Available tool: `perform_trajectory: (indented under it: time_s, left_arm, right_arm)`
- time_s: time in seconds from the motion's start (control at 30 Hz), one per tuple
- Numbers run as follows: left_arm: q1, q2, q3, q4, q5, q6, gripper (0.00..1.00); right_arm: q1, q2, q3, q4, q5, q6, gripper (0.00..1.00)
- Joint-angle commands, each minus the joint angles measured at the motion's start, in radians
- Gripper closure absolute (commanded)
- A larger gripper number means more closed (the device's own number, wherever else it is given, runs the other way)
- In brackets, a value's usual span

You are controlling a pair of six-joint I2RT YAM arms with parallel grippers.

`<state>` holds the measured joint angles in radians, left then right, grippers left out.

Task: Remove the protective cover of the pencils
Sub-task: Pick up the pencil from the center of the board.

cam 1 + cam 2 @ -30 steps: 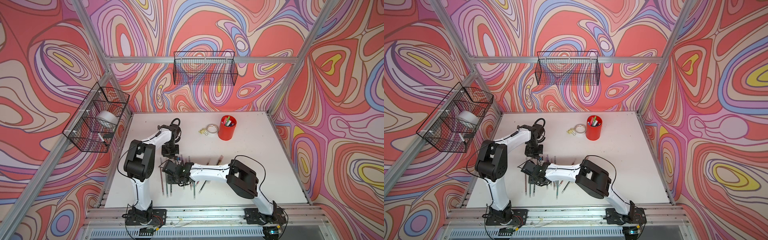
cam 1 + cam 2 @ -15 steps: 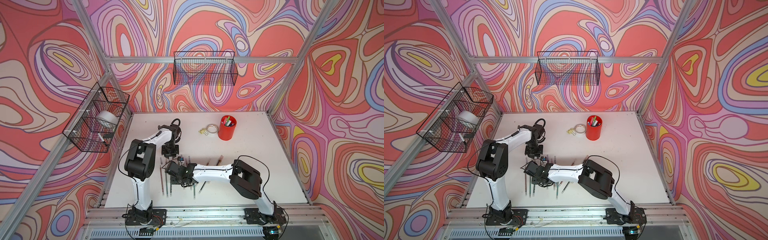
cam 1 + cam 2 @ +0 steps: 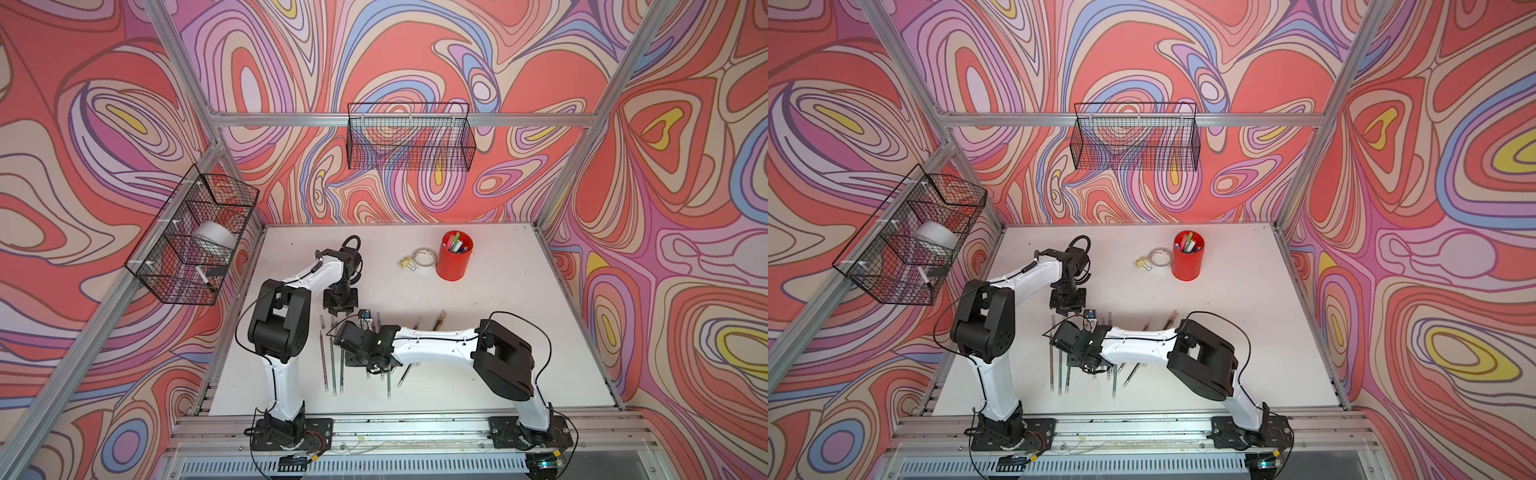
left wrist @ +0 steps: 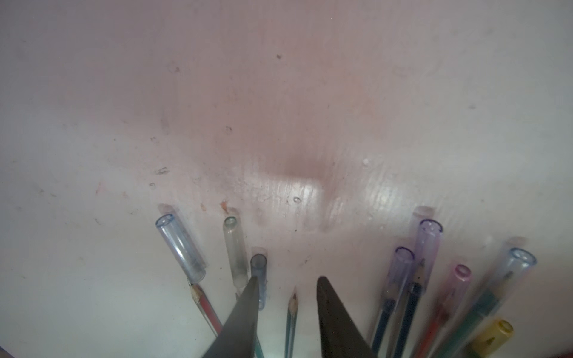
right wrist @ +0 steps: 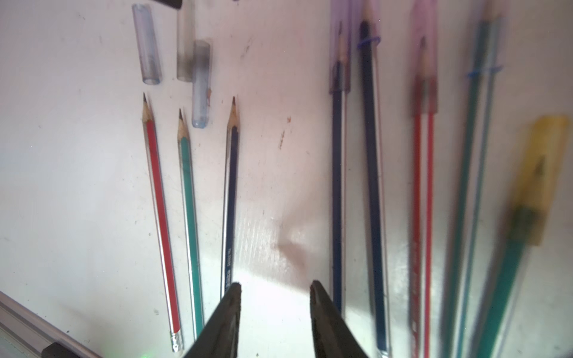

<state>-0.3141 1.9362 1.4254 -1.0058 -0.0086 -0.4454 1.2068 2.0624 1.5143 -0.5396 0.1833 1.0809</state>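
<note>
While both arms reach over the white counter (image 3: 478,332), the pencils (image 5: 161,217) lie in a row toward its front. Three are bare, with loose clear covers (image 5: 147,46) just beyond their tips; the others wear theirs. The left pincer (image 4: 287,278) stands spread astride a bare pencil tip; the right pincer (image 5: 276,282) stands spread, empty.
</note>
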Motion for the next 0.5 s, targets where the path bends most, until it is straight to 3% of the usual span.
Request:
perform_trajectory:
  time_s: [0.0,0.47]
  left_arm:
    - [0.004,-0.088,0.005,0.011,-0.003,0.005,0.63]
    - [0.004,-0.281,-0.051,0.089,-0.077,0.008,0.60]
  right_arm:
    - [0.004,-0.024,-0.005,-0.044,0.057,-0.002,0.62]
    - [0.003,0.098,0.122,-0.196,0.095,-0.009,0.65]
